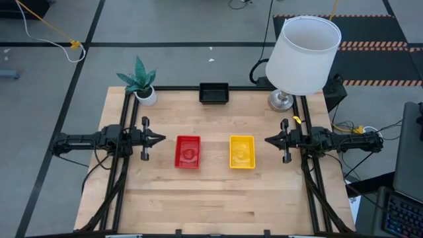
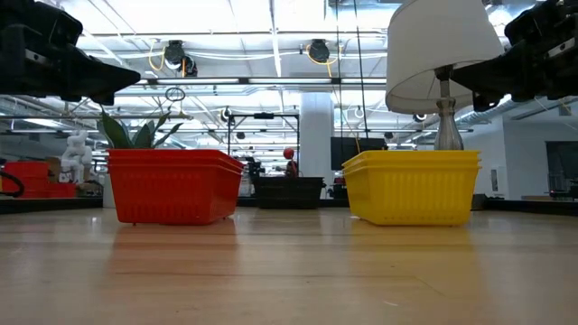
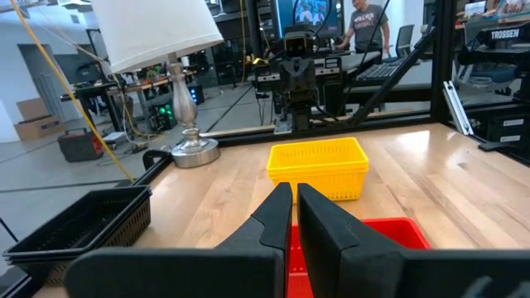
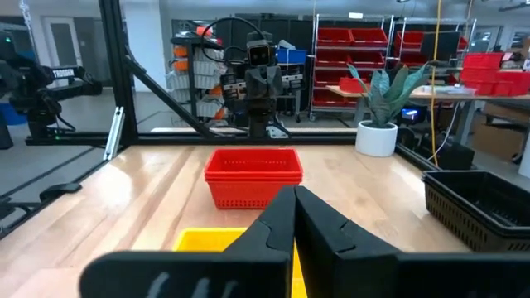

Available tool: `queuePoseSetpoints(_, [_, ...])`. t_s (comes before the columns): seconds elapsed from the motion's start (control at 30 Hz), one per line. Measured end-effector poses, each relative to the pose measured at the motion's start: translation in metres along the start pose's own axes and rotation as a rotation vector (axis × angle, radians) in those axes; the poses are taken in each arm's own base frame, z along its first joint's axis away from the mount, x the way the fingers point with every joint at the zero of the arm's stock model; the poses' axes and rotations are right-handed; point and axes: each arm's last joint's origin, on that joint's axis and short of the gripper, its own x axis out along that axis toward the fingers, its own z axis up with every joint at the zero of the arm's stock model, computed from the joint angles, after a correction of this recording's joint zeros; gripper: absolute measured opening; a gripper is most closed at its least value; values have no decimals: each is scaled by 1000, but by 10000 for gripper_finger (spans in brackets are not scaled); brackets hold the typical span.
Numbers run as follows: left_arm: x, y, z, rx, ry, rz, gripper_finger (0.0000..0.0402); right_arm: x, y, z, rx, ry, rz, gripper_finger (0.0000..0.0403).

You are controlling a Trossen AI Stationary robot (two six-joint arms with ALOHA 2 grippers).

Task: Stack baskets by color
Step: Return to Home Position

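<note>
Red baskets [image 1: 188,151] sat stacked just ahead of the clenched, empty left pincer [image 1: 162,139], long axis crosswise to it; beyond them, yellow baskets [image 1: 242,151] faced the clenched right pincer [image 1: 268,140].

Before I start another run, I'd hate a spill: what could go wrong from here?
The table lamp with the white shade stands near the right end effector; a swing toward the back could tip it. The stack of black perforated plastic baskets sits at the wooden table's far edge, so a nudge might push it off. The left end effector points toward the stack of red perforated baskets; a forward reach could shove it.
</note>
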Motion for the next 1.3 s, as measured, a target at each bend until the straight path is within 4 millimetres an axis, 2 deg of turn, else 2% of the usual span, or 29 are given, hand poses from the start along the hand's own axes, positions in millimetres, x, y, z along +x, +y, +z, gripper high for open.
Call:
queuePoseSetpoints(0.17, [0, 0, 0, 0, 0, 0, 26, 0, 0, -1, -1, 2, 1, 0])
queuePoseSetpoints(0.57, [0, 0, 1, 0, -11, 2, 26, 1, 0, -2, 155, 9, -2, 0])
queuePoseSetpoints(1.17, [0, 0, 1, 0, -16, 3, 26, 1, 0, -2, 128, 10, -3, 0])
queuePoseSetpoints(1.3, [0, 0, 1, 0, -17, 3, 26, 1, 2, -2, 69, 16, 66, 0])
